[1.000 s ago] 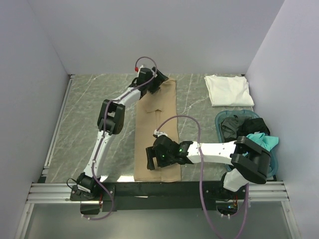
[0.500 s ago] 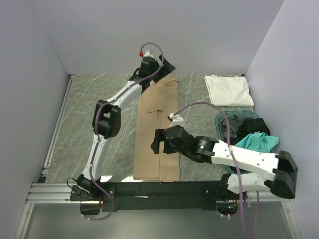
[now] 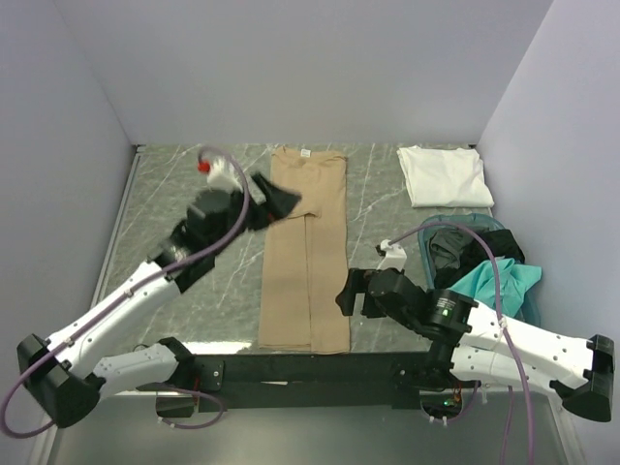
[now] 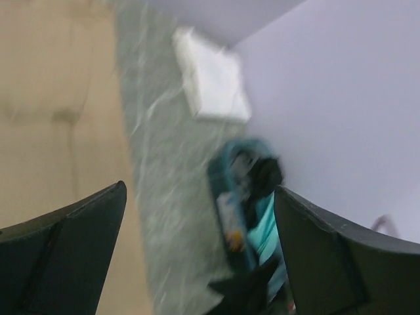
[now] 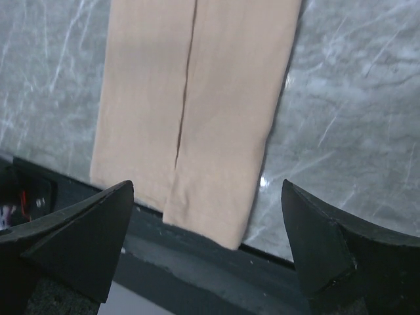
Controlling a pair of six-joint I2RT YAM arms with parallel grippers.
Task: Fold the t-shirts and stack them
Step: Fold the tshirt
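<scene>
A tan t-shirt, folded into a long narrow strip, lies flat down the middle of the table, collar at the far end. My left gripper hovers open at the strip's left edge, holding nothing. My right gripper is open just right of the strip's near half, also holding nothing. In the right wrist view the tan t-shirt reaches the table's front edge, between and beyond my gripper's spread fingers. A folded white t-shirt lies at the far right. Dark grey and teal t-shirts are bunched in the basket.
A shallow teal basket stands at the right edge, against the wall. The blurred left wrist view shows the tan cloth, the white t-shirt and the basket. A black rail runs along the table's near edge.
My left arm has pulled back from the collar end to the strip's left side. My right arm has drawn off the cloth toward the right, its jaws spreading wider.
</scene>
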